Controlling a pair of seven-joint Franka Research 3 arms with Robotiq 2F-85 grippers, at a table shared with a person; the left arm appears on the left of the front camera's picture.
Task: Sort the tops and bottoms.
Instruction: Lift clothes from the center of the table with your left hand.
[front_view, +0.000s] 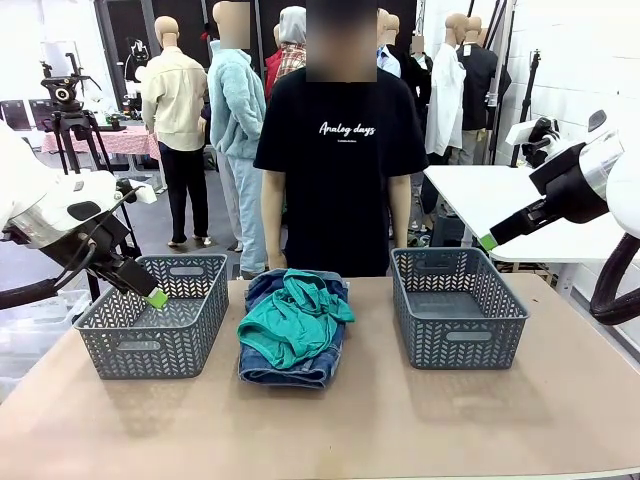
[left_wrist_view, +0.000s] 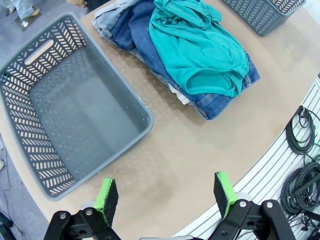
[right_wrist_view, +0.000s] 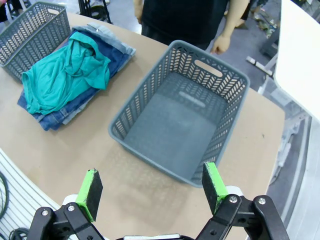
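Note:
A teal-green top (front_view: 293, 318) (left_wrist_view: 195, 45) (right_wrist_view: 65, 75) lies crumpled on a pile of bottoms in the middle of the table. Dark blue jeans (front_view: 285, 370) (left_wrist_view: 220, 100) (right_wrist_view: 50, 117) lie under it, with a sliver of white fabric (left_wrist_view: 179, 95) and lighter denim (left_wrist_view: 107, 17) (right_wrist_view: 107, 37) in the stack. My left gripper (front_view: 158, 298) (left_wrist_view: 165, 197) hangs open above the left basket's near edge. My right gripper (front_view: 487, 241) (right_wrist_view: 152, 185) is open, raised above the right basket. Neither holds anything.
Two empty grey baskets stand either side of the pile: left one (front_view: 150, 345) (left_wrist_view: 30, 150) (right_wrist_view: 30, 30), right one (front_view: 455, 340) (right_wrist_view: 150, 105). A person in a black T-shirt (front_view: 340, 170) stands behind the table. Cables (left_wrist_view: 302, 165) hang past the near edge.

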